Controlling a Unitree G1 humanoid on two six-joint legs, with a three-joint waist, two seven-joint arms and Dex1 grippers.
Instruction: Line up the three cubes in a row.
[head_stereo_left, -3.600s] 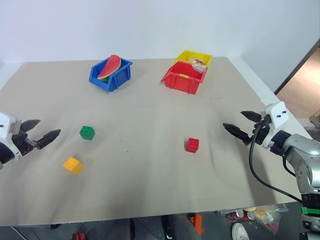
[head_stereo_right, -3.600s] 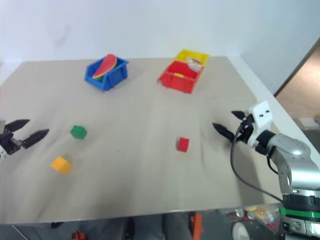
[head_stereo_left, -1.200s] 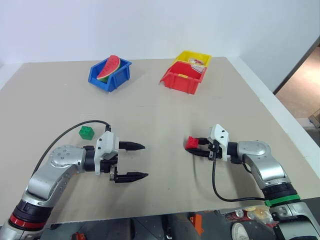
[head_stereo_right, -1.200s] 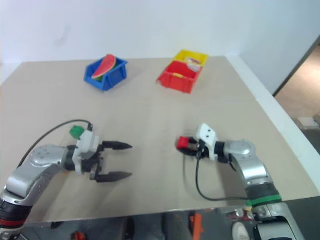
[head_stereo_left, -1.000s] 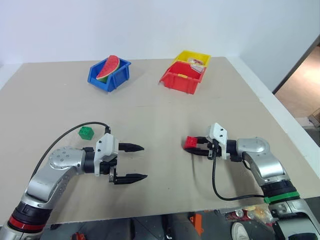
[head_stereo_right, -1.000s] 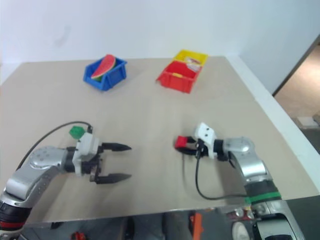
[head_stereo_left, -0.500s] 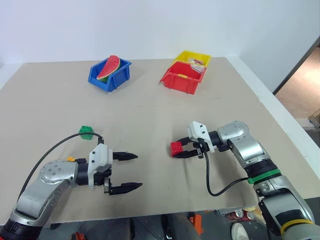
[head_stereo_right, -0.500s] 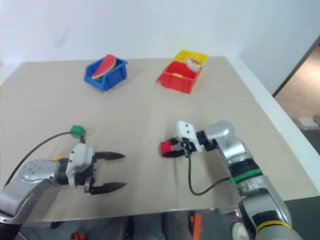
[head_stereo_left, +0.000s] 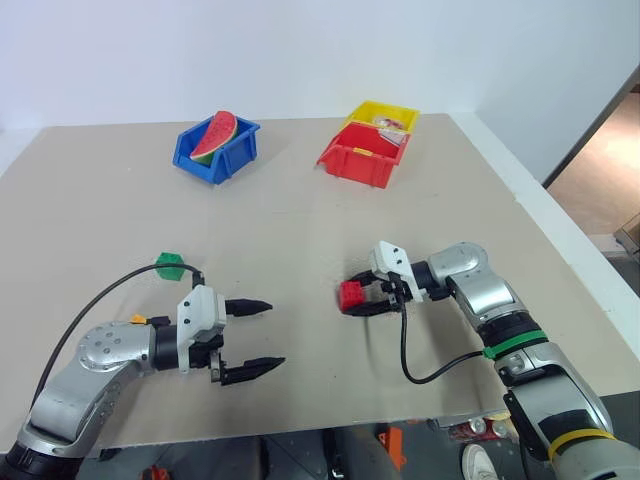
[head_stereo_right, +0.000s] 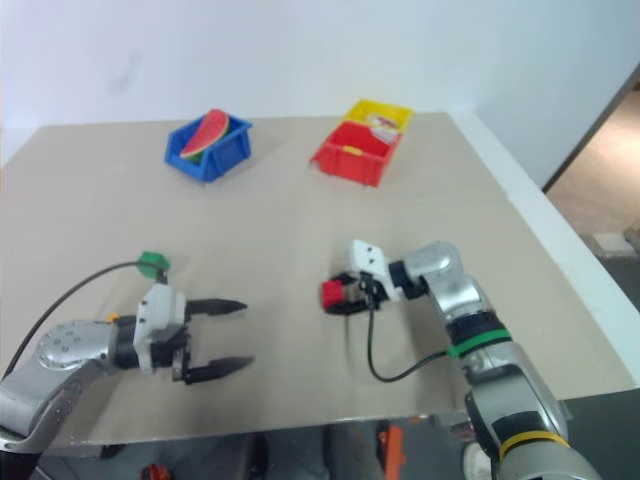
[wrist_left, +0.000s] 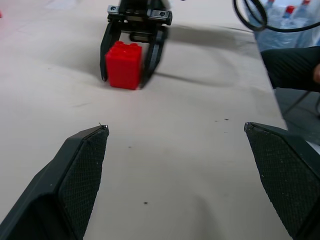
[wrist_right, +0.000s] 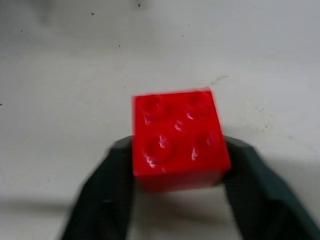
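**Setting the red cube down square**

The red cube (head_stereo_left: 351, 296) sits on the table (head_stereo_left: 300, 215) just right of centre in the head view, studs up, its base flat on the surface. The right gripper (head_stereo_right: 338, 296) brackets it from the right side of the frame. We cannot tell whether it is clamped on the cube or has slackened off. The left gripper (head_stereo_left: 276, 332) hangs lower left of centre, fingers spread wide and holding nothing, pointing across at the red cube.

The green cube (head_stereo_left: 170, 265) lies at the left of the frame, well apart from the red one. An orange sliver (head_stereo_left: 137, 320) peeks out behind the left arm, and we take it for the third cube. The row is far from made.

For this step we would judge the aim to be a clean release. The gripper should part evenly on both sides, then back straight out along its own line so neither side drags a corner round. We would keep the cube's faces parallel to the table edge, so the others can butt against it.

The cubes are hard, glossy moulded plastic with crisp edges and round studs. They look light and apt to skid. The table is matt, beige and faintly rippled, like taut cloth or paper, which should lend some friction.
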